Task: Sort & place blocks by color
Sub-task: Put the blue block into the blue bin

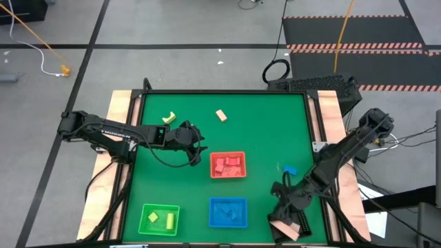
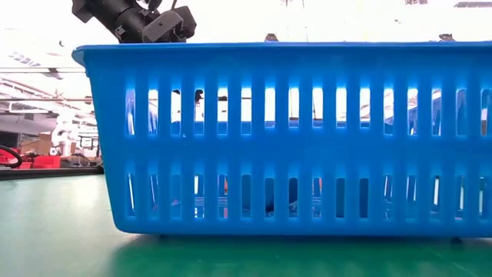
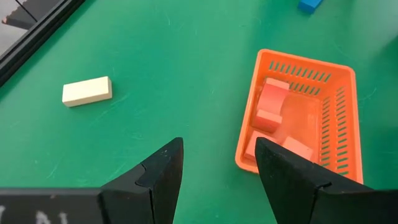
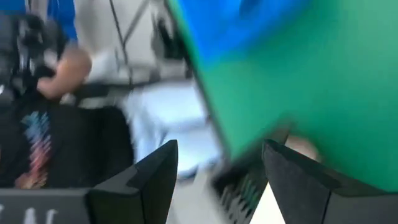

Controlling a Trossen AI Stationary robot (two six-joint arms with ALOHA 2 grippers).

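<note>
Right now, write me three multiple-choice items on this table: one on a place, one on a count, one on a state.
1. Where does the left gripper hang?
A. just left of the red tray
B. over the green tray
C. beside the loose blue block

2. How many blocks lie loose on the mat, outside any tray?
A. one
B. three
C. six

3. How are the left gripper's fingers?
A. shut on a red block
B. shut on nothing
C. open, holding nothing

Answers:
1. A: the high view shows it next to the red tray's left edge.
2. B: a yellow block, a tan block and the blue one.
3. C: the left wrist view shows bare mat between the spread fingers.
</note>
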